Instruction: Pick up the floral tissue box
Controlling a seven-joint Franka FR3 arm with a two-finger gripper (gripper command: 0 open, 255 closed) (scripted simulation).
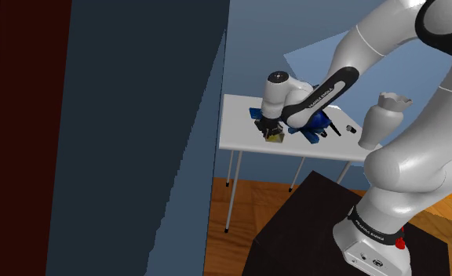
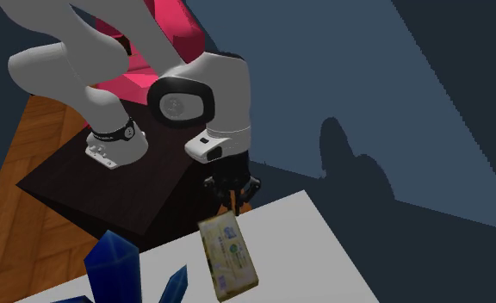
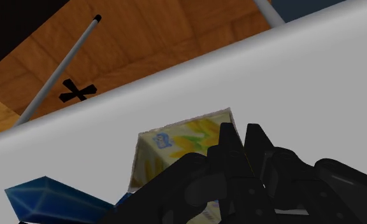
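Gripper is low over the white table, right at the end of the floral tissue box nearest the black stand. Clamped or apart, can't tell from here. The box has a yellow-green print with a small blue patch, and sits by the table edge that faces the stand. Blue faceted crystal pieces are just beside it. A white vase stands well apart, toward the shoulder view's right. The floor is wood, and a pink-red seat is behind the arm.
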